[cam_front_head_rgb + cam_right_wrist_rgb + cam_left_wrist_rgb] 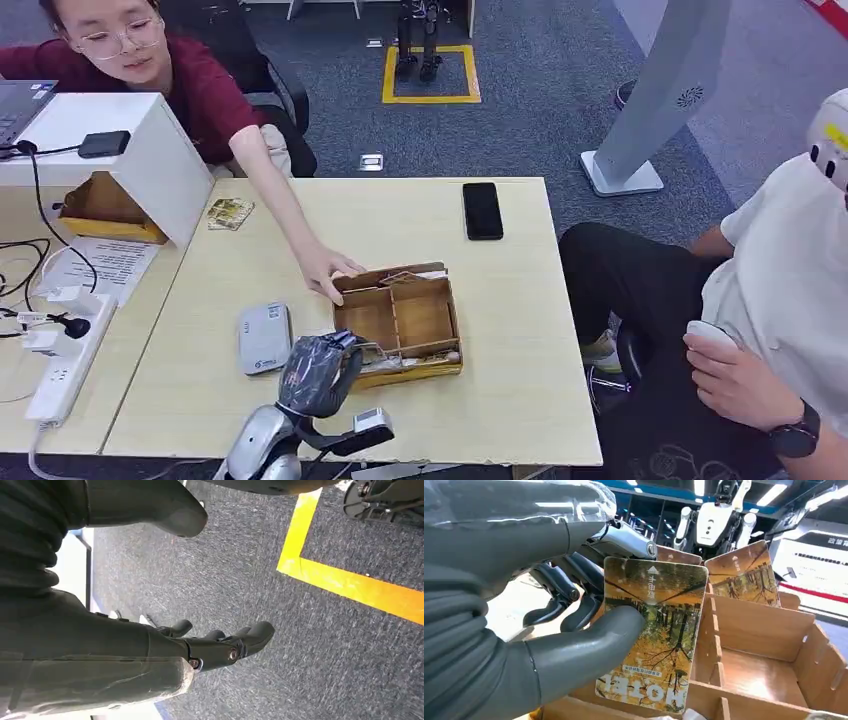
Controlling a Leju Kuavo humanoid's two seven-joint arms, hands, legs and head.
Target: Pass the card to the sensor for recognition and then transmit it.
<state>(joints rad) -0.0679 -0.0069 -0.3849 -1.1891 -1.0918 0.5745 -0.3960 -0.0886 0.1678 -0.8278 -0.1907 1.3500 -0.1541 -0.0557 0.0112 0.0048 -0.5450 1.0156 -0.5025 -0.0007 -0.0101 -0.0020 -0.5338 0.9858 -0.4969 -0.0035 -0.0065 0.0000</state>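
A card printed with an autumn forest is pinched between the thumb and the dark fingers of my left hand. The hand is at the near left corner of the wooden divided box, close to the table's front edge. A second forest card stands upright in the box's far compartment. The flat grey-white sensor lies on the table just left of the box. My right hand hangs over the carpet with its fingers apart and nothing in it.
A person in a dark red top rests a hand on the box's far left corner. A black phone lies at the table's far side, and loose cards beside a white stand. Another person sits at the right.
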